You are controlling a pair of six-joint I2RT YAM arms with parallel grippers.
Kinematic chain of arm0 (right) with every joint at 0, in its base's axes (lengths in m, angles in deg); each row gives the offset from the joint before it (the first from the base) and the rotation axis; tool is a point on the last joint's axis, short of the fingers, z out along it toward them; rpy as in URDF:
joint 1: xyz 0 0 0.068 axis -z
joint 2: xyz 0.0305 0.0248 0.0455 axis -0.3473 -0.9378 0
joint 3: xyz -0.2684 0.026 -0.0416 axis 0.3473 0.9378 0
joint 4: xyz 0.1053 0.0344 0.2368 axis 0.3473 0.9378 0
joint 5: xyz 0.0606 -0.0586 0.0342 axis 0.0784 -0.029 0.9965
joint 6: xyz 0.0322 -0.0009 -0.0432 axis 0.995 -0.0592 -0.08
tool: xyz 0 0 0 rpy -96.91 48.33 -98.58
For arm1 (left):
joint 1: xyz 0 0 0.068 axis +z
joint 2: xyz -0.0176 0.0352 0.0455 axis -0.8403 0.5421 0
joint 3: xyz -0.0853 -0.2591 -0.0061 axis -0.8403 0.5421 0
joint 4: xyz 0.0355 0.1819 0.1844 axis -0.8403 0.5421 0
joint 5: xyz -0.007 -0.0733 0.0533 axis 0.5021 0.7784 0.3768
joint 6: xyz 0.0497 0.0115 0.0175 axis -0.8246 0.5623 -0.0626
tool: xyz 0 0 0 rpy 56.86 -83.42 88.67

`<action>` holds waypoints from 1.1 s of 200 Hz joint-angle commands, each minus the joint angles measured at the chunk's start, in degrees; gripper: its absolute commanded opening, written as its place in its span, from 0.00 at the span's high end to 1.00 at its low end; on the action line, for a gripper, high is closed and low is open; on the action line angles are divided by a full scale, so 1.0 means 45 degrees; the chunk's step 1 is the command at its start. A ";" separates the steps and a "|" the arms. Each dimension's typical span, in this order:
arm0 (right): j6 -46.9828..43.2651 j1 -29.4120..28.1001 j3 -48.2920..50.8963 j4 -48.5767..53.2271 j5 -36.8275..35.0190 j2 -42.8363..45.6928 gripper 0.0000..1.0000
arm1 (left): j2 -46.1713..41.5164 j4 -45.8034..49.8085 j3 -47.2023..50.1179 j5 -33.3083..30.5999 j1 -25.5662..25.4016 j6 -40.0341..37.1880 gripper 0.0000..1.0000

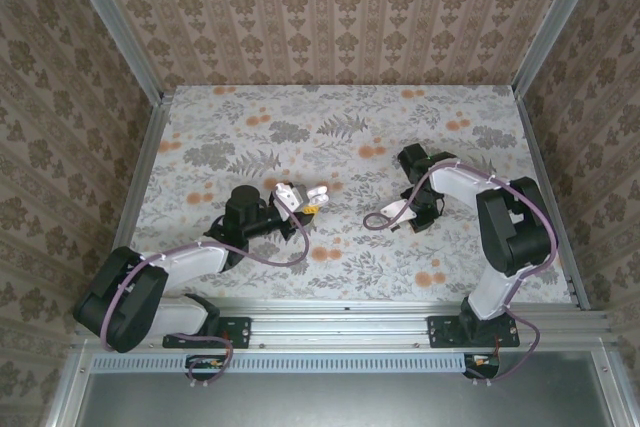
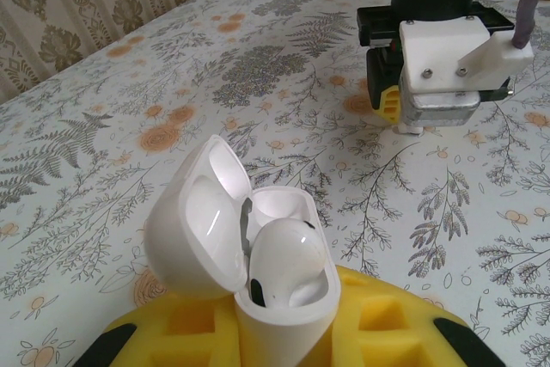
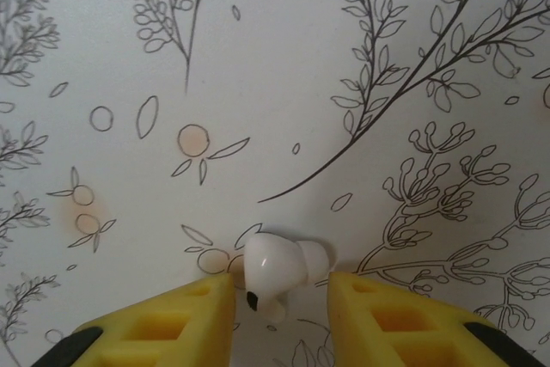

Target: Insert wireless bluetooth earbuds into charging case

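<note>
I am watching the left gripper. It is squeezed tight on the charging case and holds it a little way above the table, near the middle and closer to the near edge. The lid is flipped open, and 1 earbud already sits inside. The other earbud lies on the table to the right of the middle. It is between the 2 yellow fingers of the right gripper. I cannot tell if those fingers pinch it or only stand on both sides of it (there looks to be a thin gap on 1 side).

What could go wrong? The other earbud is tiny, round, smooth and shiny. It could pop out sideways if the fingers squeeze it away from its middle, or it could roll off across the flat flowery top. It could also turn in the grip, and then it would not line up with the empty hole. The case is hard, slick white plastic too, shaped like a pebble. A push from above could make it slip or tip between the fingers, and a bump could knock the lid shut
</note>
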State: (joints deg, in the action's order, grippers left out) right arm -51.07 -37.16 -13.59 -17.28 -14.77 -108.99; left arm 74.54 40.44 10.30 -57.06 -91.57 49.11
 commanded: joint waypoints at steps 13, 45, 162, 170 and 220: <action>0.0317 -0.0105 0.0209 -0.0312 0.0064 -0.0407 0.66 | -0.0253 0.0052 0.0089 -0.0018 0.0065 -0.0160 1.00; 0.0407 -0.0105 0.0305 -0.0415 0.0130 -0.0439 0.73 | -0.0292 0.0055 0.0124 0.0022 0.0065 -0.0167 1.00; 0.2293 -0.0061 0.0914 -0.0874 0.1291 0.1674 0.84 | 0.0206 -0.0277 0.0052 -0.0150 0.0089 -0.0174 1.00; 0.2483 -0.0056 0.1068 -0.1078 0.1484 0.1898 0.85 | 0.0282 -0.0314 0.0010 -0.0130 0.0084 -0.0174 1.00; 0.3736 -0.0005 0.1444 -0.1903 0.2602 0.2727 0.85 | 0.0760 -0.0368 -0.0223 -0.0003 0.0084 -0.0135 1.00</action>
State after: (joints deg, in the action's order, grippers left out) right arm -38.42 -37.36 -8.10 -23.93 -8.04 -98.76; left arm 77.36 39.91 10.39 -57.55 -91.57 49.11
